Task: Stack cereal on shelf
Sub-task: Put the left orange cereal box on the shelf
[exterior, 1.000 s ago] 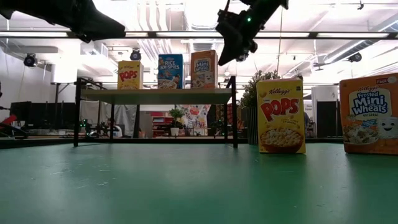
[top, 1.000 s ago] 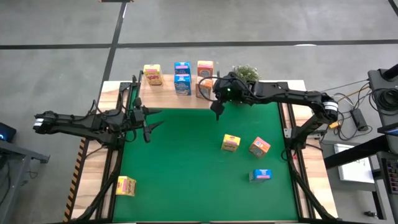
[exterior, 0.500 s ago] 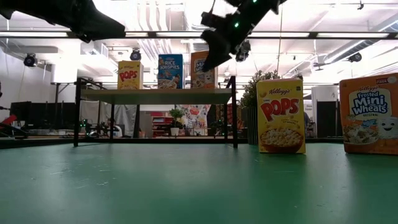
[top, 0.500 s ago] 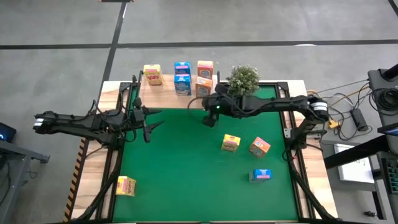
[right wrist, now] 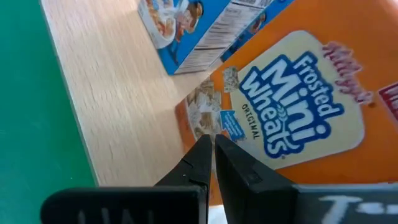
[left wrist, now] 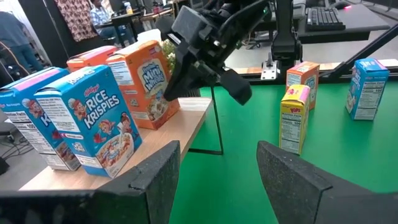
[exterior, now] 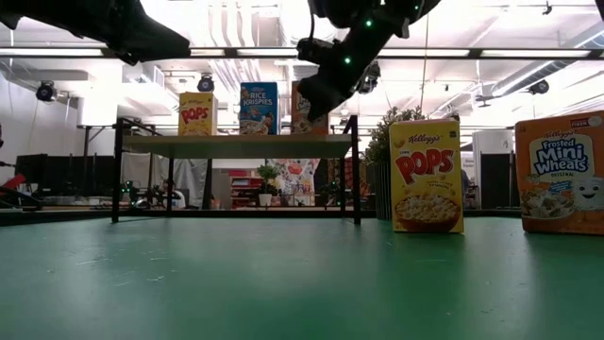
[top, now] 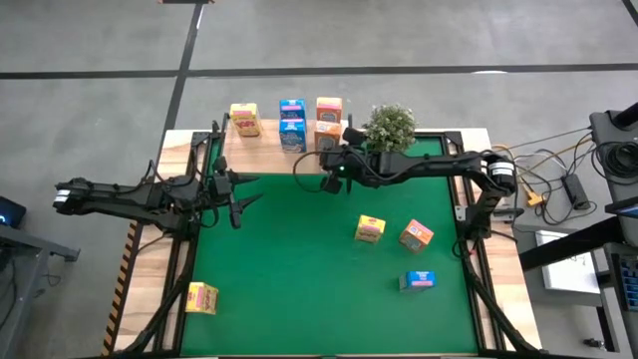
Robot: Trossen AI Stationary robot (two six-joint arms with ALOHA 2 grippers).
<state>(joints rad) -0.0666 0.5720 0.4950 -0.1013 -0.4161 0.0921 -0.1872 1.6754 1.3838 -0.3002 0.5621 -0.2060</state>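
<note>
The shelf stands at the table's far edge. On its board stand a yellow cereal box, two blue ones and two orange ones. My right gripper hovers shut just in front of the nearer orange box, above the shelf's near edge. My left gripper waits open over the mat's left side. Loose on the green mat stand a yellow box, an orange box, a blue box and another yellow box. My right gripper's shut fingertips point slanting down from the table's right at the printed front of the nearer orange box, near its lower corner. Whether they touch it I cannot tell. The box stands upright on the shelf board.
A small green potted plant stands right of the shelf, close behind my right arm. The mat's middle and near left lie open apart from the loose boxes. Black frame rails run along both sides of the table.
My right gripper has moved toward the table's left edge and down, rolling as it went, from beside the plant to the front of the orange box on the shelf. It has stayed shut. The boxes have kept still.
</note>
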